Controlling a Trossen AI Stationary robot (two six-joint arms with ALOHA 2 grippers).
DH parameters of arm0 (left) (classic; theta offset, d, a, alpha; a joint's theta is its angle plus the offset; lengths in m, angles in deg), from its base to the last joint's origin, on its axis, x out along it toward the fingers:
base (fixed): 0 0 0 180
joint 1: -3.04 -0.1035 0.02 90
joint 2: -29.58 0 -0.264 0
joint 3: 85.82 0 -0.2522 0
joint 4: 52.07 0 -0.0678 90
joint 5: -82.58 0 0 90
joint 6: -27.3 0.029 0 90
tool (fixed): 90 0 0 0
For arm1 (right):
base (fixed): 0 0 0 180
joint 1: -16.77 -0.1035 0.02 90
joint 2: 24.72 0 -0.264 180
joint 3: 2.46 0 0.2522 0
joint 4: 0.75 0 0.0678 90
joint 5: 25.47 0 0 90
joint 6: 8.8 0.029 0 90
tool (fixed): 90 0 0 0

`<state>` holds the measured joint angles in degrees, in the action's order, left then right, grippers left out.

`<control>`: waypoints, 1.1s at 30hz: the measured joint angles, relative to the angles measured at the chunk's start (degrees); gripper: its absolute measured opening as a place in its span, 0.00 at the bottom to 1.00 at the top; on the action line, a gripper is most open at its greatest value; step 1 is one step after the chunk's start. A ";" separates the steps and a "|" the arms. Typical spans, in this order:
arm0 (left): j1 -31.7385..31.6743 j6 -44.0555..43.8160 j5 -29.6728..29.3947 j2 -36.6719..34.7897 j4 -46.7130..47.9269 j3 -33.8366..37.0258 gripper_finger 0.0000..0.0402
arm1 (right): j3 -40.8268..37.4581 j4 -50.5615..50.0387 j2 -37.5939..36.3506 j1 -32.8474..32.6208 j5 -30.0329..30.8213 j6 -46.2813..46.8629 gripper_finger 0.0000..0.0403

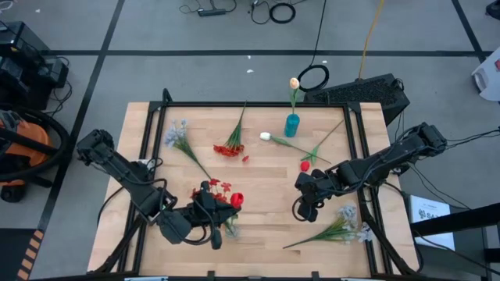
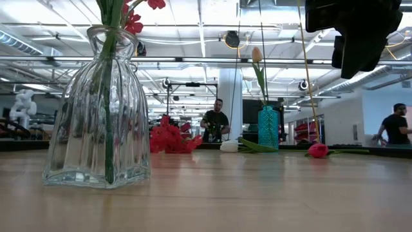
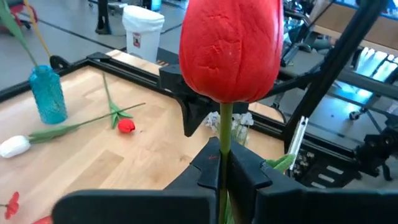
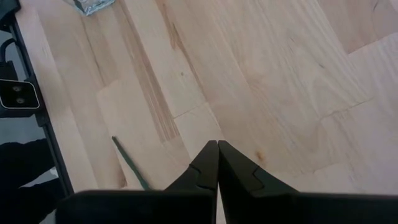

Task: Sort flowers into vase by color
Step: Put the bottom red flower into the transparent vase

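Note:
My left gripper [image 1: 226,204] [image 3: 224,169] is shut on a red rosebud flower [image 1: 237,200] at the near left of the table, beside the red blossoms [image 1: 222,187] that stand in the clear glass vase [image 2: 100,109]. My right gripper [image 1: 303,209] [image 4: 217,146] hangs shut over bare wood and touches nothing. A blue vase [image 1: 291,125] holds a cream tulip [image 1: 294,82]. Lying flat on the table are a pale spray [image 1: 178,136], a red blossom cluster [image 1: 229,148], a white tulip [image 1: 266,136], a red rosebud [image 1: 305,165] and another pale spray [image 1: 344,228]. My left gripper pinches the thin green stem [image 3: 225,134] between its two fingers, just below the red bud [image 3: 230,43]. The fingers come about level from the table's left, across the stem. The bud stands clear past the fingertips; the lower stem shows between the fingers.
A black frame [image 1: 234,104] runs around the table top. Open wood lies in the middle between the two arms [image 1: 269,195]. A green stem tip [image 4: 130,165] lies near my right gripper. People stand in the room beyond the far edge [image 2: 215,122].

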<state>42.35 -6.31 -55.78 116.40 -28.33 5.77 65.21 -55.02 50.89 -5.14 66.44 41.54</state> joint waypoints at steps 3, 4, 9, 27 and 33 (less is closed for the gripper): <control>0.02 0.56 0.34 0.00 0.18 0.00 0.11 | 0.00 0.00 0.00 0.00 0.00 -0.06 0.00; 0.05 0.80 0.33 0.00 0.25 0.00 0.13 | 0.00 0.02 0.00 0.00 0.00 -0.06 0.00; 0.08 1.17 0.29 -0.99 2.29 0.00 0.28 | 0.00 0.00 0.00 0.06 0.00 -0.06 0.00; 0.18 11.09 13.68 -13.75 9.45 -2.05 0.38 | 0.00 0.04 -0.02 0.22 2.75 6.75 0.00; 0.20 6.93 15.89 -11.80 16.71 -1.92 0.38 | 0.00 0.14 -0.02 0.22 4.24 9.02 0.00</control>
<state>42.55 0.62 -39.89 104.60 -11.62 3.85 65.21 -54.88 50.87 -4.92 70.68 50.56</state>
